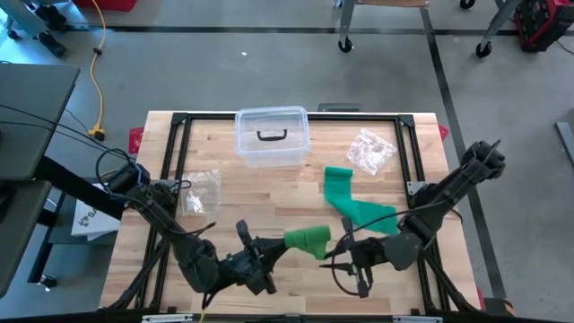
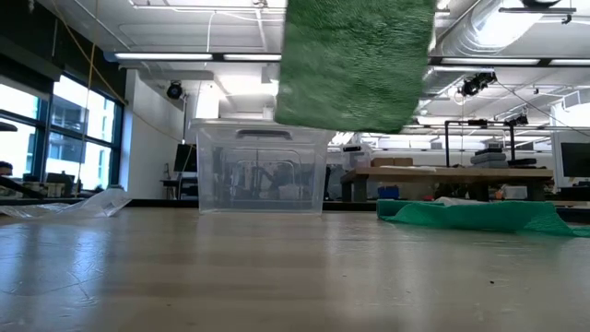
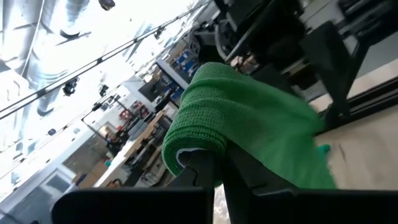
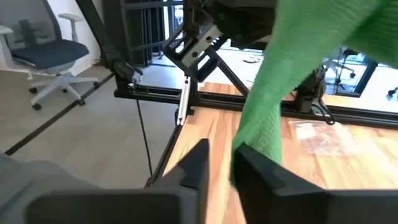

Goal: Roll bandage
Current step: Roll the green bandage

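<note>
Landmark: the clear plastic box (image 1: 272, 136) at the worktop's (image 1: 260, 197) far edge.
Bandage roll (image 1: 308, 239): lifted off the worktop, on the near side of the box.
Loose tail (image 1: 354, 205): runs from the roll toward the right pincer, hanging in the air.
Left pincer (image 1: 280, 244): clamped tight on the roll's end.
Right pincer (image 1: 343, 252): narrowly parted, the band hanging just beside its fingers (image 4: 196, 163); no grip shows.
Long axis: the roll lies between the two pincers.
Nearer arm: left holds; right probably must feed the tail.
</note>
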Robot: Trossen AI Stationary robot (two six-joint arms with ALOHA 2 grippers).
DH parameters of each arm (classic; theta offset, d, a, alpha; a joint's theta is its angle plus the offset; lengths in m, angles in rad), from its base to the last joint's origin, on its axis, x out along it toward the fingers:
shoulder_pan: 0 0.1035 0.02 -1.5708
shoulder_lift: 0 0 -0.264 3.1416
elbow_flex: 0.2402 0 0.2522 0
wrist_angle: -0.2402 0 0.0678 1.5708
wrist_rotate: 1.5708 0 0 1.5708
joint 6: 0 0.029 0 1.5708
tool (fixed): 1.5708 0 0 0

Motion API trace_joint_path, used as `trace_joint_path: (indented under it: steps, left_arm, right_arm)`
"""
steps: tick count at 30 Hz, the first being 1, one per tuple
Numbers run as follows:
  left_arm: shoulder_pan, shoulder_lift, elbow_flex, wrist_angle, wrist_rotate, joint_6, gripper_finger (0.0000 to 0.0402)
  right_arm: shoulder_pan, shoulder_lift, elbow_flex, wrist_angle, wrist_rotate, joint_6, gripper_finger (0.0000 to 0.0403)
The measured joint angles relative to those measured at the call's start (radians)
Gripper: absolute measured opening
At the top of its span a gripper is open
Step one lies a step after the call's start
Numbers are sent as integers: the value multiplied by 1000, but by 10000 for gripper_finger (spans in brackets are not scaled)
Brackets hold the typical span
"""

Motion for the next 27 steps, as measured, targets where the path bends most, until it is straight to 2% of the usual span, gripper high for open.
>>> trace_joint_path:
  steps: [6,10,18,22,25,27]
  left_arm:
    - [-6,0,0,18,41,-1,3]
    - [-5,0,0,17,42,-1,3]
    - [-1,0,0,18,75,-11,3]
    - [4,0,0,16,75,-20,3]
    - [10,0,0,3,73,-30,3]
    - [12,0,0,-14,63,-32,4]
  right_arm:
    - [42,-72,0,-63,78,-23,148]
    - [74,-103,1,-79,140,-33,166]
    - [59,-18,1,31,179,-41,167]
    - [44,18,1,181,122,-129,164]
    - [44,24,1,277,51,-211,137]
    - [48,22,1,322,9,-261,100]
